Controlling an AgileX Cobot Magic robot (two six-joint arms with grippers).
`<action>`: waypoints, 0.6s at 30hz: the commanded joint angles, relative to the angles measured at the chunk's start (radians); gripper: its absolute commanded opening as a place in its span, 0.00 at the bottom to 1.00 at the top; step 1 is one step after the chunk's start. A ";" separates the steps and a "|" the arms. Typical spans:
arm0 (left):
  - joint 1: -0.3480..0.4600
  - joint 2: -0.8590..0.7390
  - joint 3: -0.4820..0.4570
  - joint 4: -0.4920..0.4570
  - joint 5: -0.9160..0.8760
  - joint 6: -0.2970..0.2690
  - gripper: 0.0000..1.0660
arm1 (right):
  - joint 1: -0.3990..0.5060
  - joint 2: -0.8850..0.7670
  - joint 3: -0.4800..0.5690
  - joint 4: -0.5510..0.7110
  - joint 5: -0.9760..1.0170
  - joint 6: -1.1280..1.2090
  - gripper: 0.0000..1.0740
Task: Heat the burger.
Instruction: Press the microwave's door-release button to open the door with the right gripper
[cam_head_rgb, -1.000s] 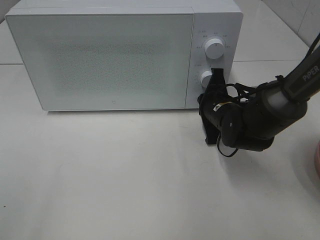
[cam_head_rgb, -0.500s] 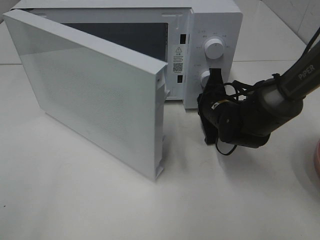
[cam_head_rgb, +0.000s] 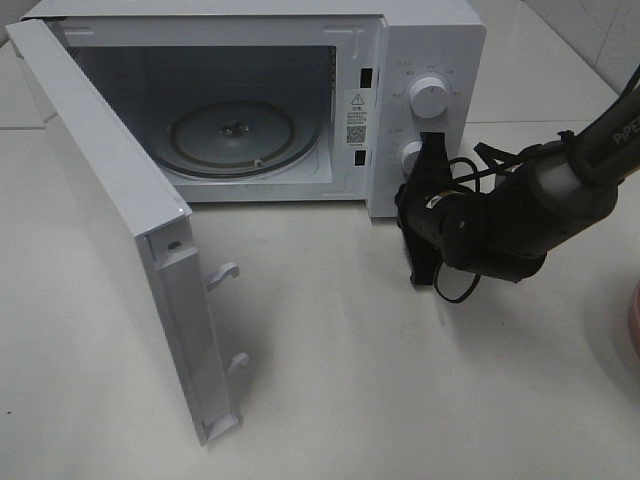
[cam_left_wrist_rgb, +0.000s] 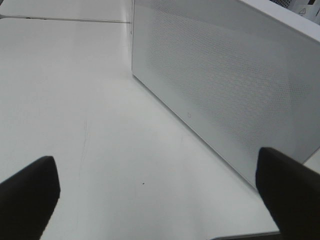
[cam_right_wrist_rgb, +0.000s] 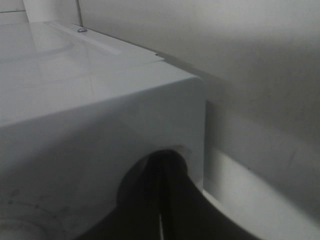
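The burger is out of view. The white microwave (cam_head_rgb: 432, 45) stands at the back with its door (cam_head_rgb: 105, 225) swung wide to the left, showing the bare glass turntable (cam_head_rgb: 240, 135). My right gripper (cam_head_rgb: 431, 150) is shut with nothing in it, its tips up against the control panel beside the lower knob (cam_head_rgb: 411, 156). In the right wrist view the shut fingers (cam_right_wrist_rgb: 162, 200) press on the white panel. My left gripper (cam_left_wrist_rgb: 157, 200) is open and holds nothing, low over the table facing the door's outer face (cam_left_wrist_rgb: 225, 90); it does not show in the exterior view.
A pink plate's rim (cam_head_rgb: 634, 322) peeks in at the right edge. The upper knob (cam_head_rgb: 430, 97) sits above the lower one. The open door juts far out over the front left of the white table (cam_head_rgb: 400, 400).
The microwave door went from shut to wide open, swinging out to the left. My right gripper stayed by the lower knob, barely shifting.
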 joint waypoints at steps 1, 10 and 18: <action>0.004 -0.025 0.004 -0.004 -0.009 0.005 0.94 | -0.009 -0.020 -0.015 -0.052 -0.101 0.009 0.00; 0.004 -0.025 0.004 -0.004 -0.009 0.005 0.94 | 0.014 -0.042 0.066 -0.088 -0.090 0.059 0.00; 0.004 -0.025 0.004 -0.004 -0.009 0.005 0.94 | 0.014 -0.118 0.146 -0.094 -0.043 0.040 0.00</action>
